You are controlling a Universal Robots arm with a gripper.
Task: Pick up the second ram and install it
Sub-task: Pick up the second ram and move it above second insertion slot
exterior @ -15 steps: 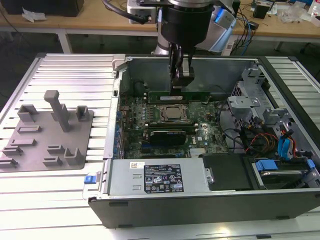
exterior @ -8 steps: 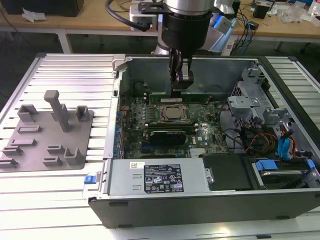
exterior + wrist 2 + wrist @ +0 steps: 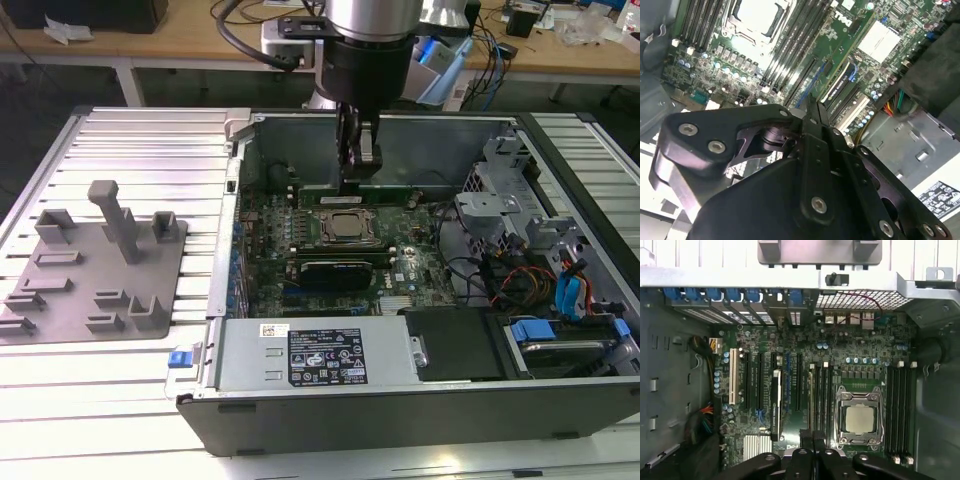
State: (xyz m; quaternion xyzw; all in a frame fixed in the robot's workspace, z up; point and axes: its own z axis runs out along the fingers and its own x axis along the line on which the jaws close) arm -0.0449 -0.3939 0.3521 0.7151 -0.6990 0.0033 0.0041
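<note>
My gripper (image 3: 357, 180) hangs inside the open computer case over the motherboard, by the CPU socket (image 3: 347, 226). Its fingers are shut, and a thin ram stick is held between their tips. The thin pale-green ram stick (image 3: 810, 397) hangs from the fingertips above the board. I cannot tell whether this stick is the second ram. The dark slots (image 3: 900, 410) on the socket's other side look bare.
A black expansion card (image 3: 340, 270) sits in front of the socket. The power supply (image 3: 315, 355) fills the near side of the case, and a drive cage (image 3: 500, 190) with cables is on the exterior view's right. A grey parts fixture (image 3: 95, 265) lies outside on the exterior view's left.
</note>
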